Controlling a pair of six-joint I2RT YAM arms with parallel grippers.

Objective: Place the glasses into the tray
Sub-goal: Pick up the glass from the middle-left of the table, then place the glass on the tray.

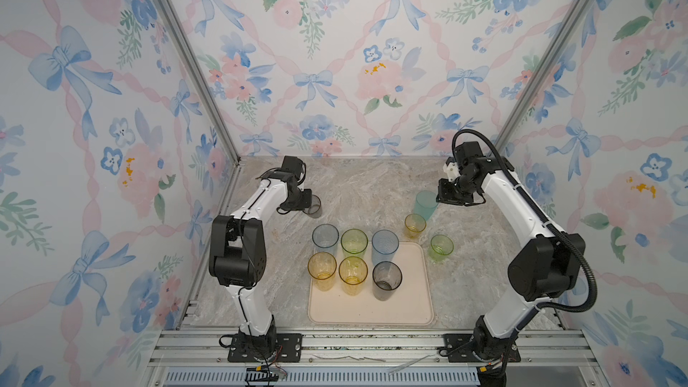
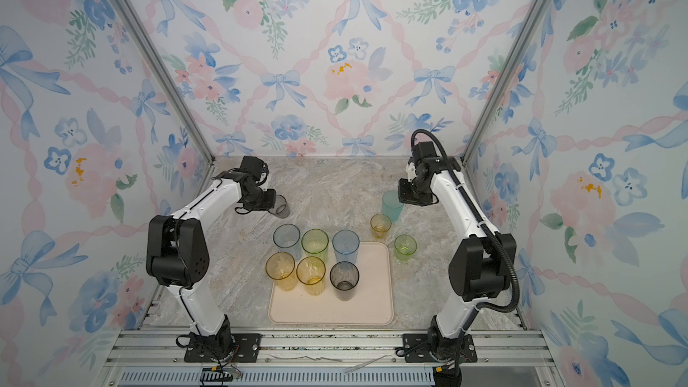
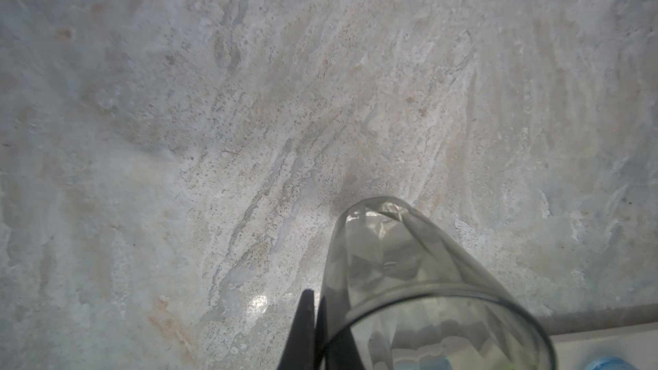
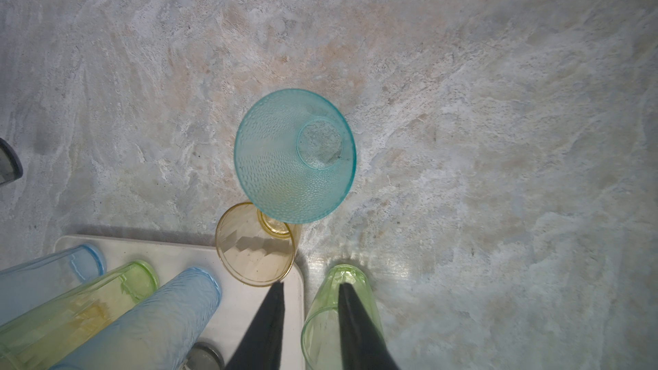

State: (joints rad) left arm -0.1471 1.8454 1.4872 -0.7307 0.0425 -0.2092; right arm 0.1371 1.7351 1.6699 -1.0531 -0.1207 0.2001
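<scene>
Six tall glasses are standing in the tray, well apart from both pairs of jaws. The teal glass, short amber glass and short green glass are crowding the table just beneath the right gripper, whose jaws are hanging apart and empty above the green one and the tray's corner. The left gripper is pinching its jaws together on the wall of the short smoky glass, whose rim is running off the frame. Both top views are hiding those fingertips behind the wrist. Both arms are reaching forward, elbows bent, wrists pointing down.
</scene>
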